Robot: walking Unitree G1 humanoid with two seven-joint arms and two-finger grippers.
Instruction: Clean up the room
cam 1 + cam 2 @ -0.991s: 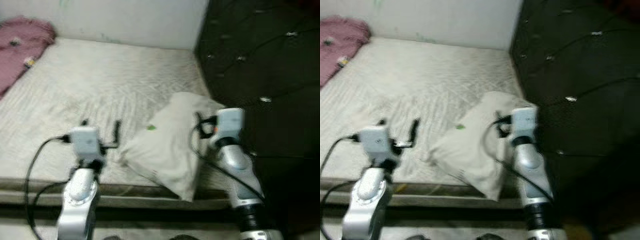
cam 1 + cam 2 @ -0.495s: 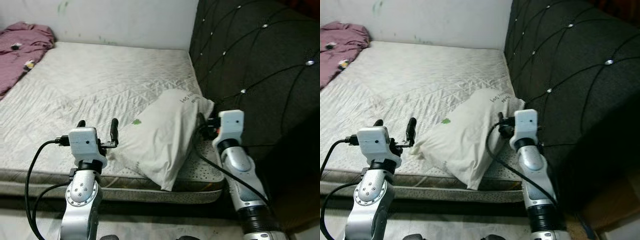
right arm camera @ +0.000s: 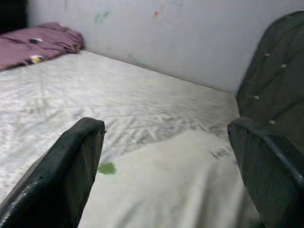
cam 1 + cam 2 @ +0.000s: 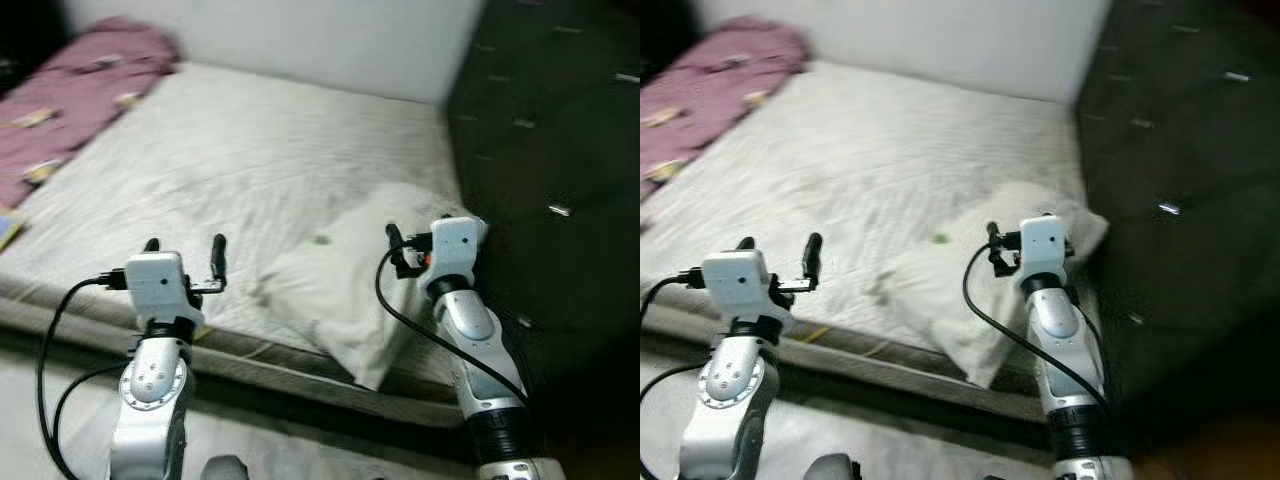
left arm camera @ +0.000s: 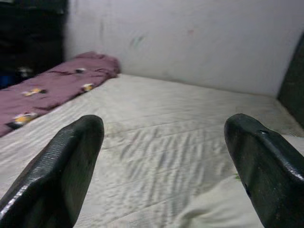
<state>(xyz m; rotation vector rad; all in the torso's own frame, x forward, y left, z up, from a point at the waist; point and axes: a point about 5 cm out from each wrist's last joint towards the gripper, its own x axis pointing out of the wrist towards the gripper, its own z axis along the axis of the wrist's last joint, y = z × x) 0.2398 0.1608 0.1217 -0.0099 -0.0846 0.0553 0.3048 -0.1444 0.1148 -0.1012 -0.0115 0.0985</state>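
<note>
A white pillow lies on the bare mattress near its front right corner, with a small green speck on its cover. My left gripper hovers open over the mattress's front edge, left of the pillow, with nothing between its fingers. My right gripper is held open just above the pillow's right side, also holding nothing. A crumpled maroon blanket lies along the far left of the mattress.
A dark tufted headboard rises along the right side of the mattress. A white wall stands behind the bed. Pale floor runs along the bed's front edge. The head views are blurred.
The whole picture has shifted and blurred, so the camera moved; more of the blanket at left shows. Both grippers stay open in about the same pose by the pillow.
</note>
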